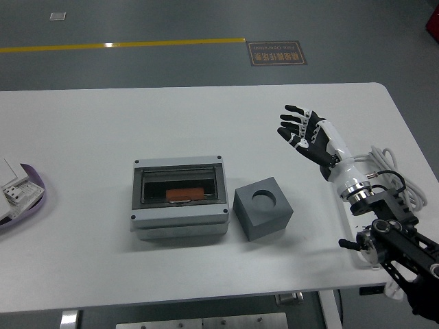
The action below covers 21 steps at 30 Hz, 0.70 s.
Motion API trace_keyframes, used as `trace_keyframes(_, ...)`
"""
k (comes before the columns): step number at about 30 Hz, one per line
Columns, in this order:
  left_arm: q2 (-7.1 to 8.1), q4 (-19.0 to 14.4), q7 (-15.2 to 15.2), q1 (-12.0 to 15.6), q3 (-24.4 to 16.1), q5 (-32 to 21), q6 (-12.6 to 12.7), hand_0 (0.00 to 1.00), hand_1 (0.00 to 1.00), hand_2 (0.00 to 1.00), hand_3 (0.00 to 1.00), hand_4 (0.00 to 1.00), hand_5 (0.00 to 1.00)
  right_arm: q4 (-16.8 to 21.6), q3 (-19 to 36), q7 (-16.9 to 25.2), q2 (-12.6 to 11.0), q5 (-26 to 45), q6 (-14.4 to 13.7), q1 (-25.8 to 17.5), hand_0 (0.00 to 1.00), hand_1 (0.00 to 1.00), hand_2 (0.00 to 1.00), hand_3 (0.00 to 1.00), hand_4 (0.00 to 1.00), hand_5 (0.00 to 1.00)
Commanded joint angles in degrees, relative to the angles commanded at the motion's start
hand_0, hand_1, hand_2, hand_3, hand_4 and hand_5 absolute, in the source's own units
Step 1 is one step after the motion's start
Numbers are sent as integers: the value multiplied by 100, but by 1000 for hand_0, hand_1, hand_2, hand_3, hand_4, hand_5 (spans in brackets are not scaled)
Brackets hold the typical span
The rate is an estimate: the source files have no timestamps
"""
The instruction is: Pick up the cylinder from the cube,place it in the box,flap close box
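Your right hand [306, 131]: raised over the table [89, 130] right of the cube [263, 208], fingers spread, grasping nothing. Cylinder [186, 195]: orange, lying inside the grey box [180, 199] beneath its lowered clear flap. Cube: dark grey, empty round socket on top, just beside the box's right side.
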Motion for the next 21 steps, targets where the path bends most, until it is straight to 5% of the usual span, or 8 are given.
trace_keyframes(13,27,-2,5,9,-29,44,19,514,581,569,578,785,180,95,38,-807,-51,-56,834,-16,998,938,929,998,998,998)
trace_keyframes(21,44,-4,5,23,39,8,9,513,579,568,582,775,179,122,26,-685,-61,236,1027,-17,998,998,969,906,998,998)
